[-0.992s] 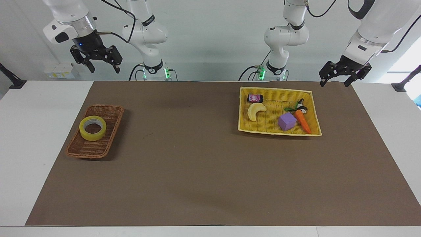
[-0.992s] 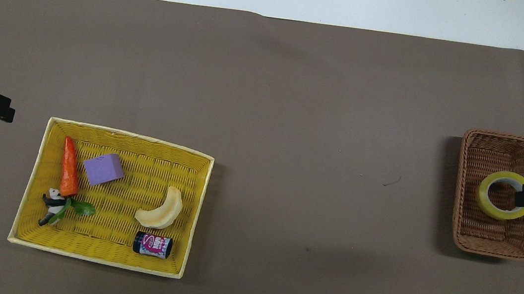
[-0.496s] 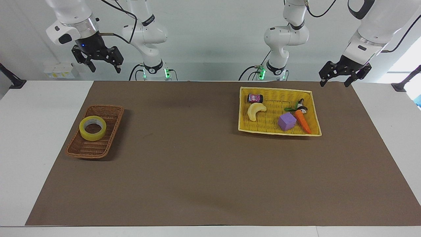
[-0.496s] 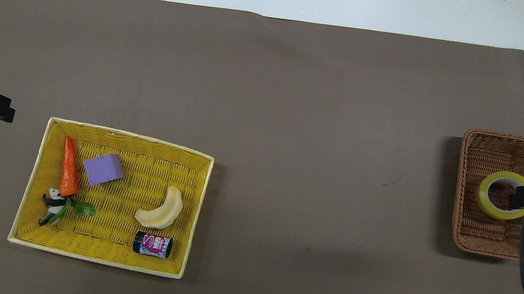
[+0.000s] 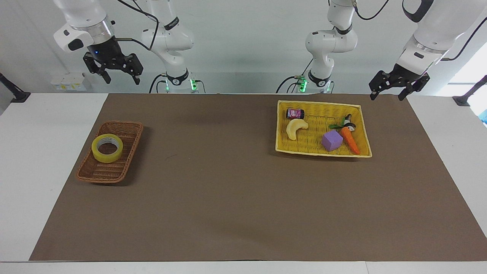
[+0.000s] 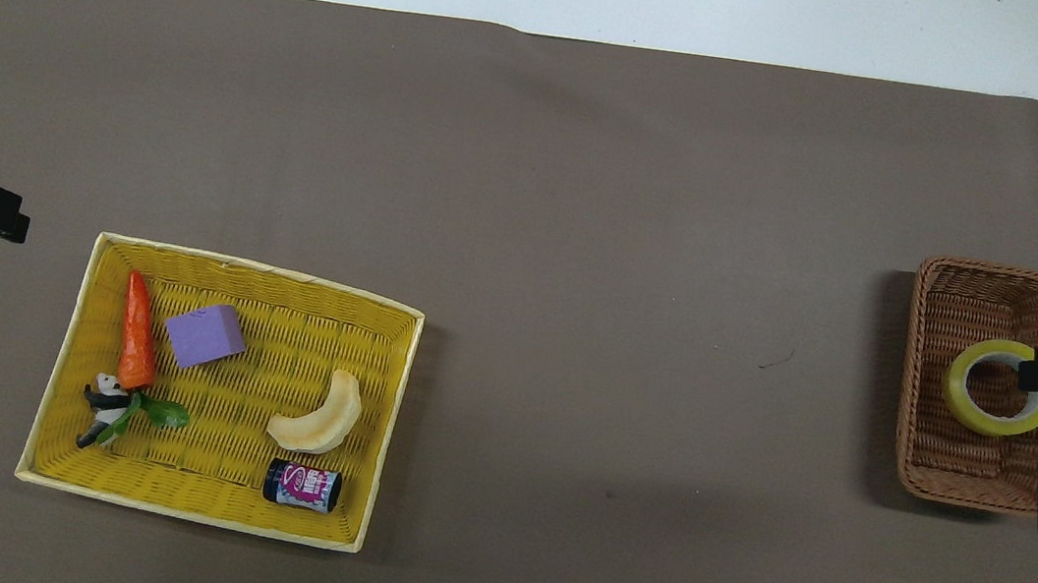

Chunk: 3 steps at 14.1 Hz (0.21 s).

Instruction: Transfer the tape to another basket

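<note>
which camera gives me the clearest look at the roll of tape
The facing view: the tape lies flat in the brown basket, whole and unobstructed, with the right gripper high above the table's edge. In the overhead view, that gripper's tip overlaps the roll's rim.

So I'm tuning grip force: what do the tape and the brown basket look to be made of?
The tape: glossy translucent yellow plastic film wound on a grey-white core, probably card or plastic. The basket: brown woven wicker or a rattan look-alike, matte, with its weave ribs plainly visible; natural or synthetic can't be told.
</note>
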Motion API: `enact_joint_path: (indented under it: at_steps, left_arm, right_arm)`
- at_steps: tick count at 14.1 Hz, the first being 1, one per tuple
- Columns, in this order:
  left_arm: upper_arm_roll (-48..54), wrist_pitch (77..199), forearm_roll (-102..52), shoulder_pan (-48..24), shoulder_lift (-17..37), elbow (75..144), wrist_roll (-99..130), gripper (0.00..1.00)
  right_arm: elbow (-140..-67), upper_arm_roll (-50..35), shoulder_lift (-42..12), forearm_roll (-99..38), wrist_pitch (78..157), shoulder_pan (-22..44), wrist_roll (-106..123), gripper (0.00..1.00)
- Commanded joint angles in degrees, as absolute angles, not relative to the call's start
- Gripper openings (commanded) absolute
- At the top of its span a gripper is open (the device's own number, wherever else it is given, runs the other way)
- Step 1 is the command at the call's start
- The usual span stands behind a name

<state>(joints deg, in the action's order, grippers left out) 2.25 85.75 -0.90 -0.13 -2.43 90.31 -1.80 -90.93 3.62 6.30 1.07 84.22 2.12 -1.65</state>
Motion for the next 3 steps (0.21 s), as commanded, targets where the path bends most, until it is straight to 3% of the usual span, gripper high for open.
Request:
enact_joint_path:
  at_steps: [1,3]
  left_arm:
    - [2.90,86.13,-0.53,0.79,-3.25,90.88,-2.46,1.00]
    - [2.90,86.13,-0.53,0.79,-3.25,90.88,-2.46,1.00]
  right_arm:
    - [-89.56,3.60,5.36,0.97,83.85,2.02,-0.62,1.00]
    - [-89.91,3.52,5.62,0.97,83.59,2.11,-0.70,1.00]
